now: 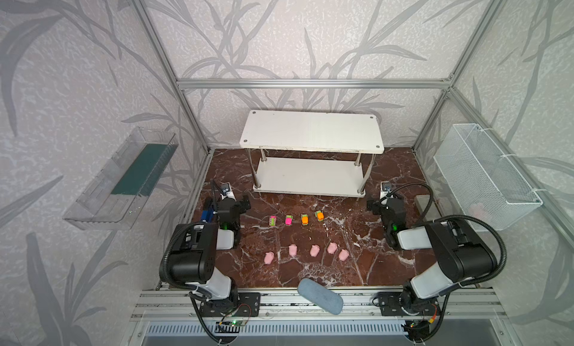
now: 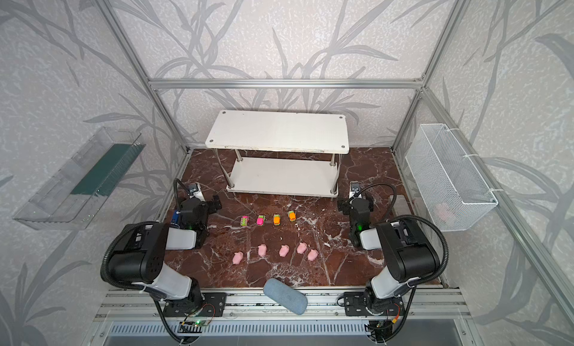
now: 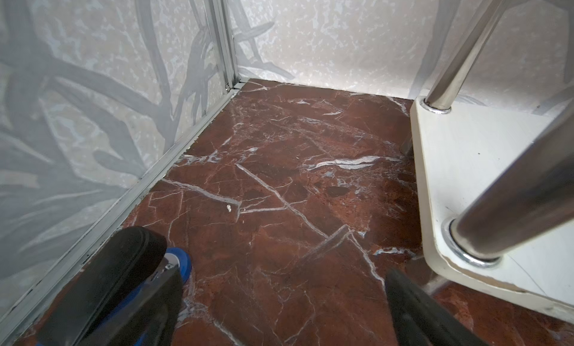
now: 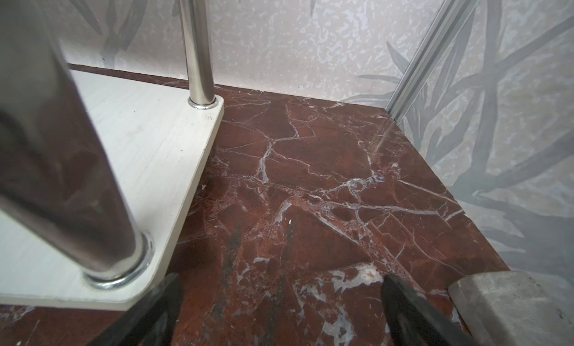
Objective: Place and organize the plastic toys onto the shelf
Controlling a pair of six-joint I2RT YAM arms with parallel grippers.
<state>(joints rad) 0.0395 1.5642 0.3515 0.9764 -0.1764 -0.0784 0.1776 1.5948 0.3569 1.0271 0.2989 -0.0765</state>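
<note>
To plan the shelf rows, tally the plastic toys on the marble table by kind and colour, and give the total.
pale-pink pigs: 5
pink-and-green cars: 2
orange-and-green cars: 2
Total: 9, none of them on the shelf yet.

You've got five pink pigs (image 1: 269, 257) (image 1: 292, 250) (image 1: 314, 251) (image 1: 332, 248) (image 1: 343, 254), four little cars (image 1: 273, 221) (image 1: 289, 219) (image 1: 304, 219) (image 1: 319, 216) (two pink-green, two orange-green), one shelf (image 1: 310, 130), one pouch (image 1: 320, 296).
</note>
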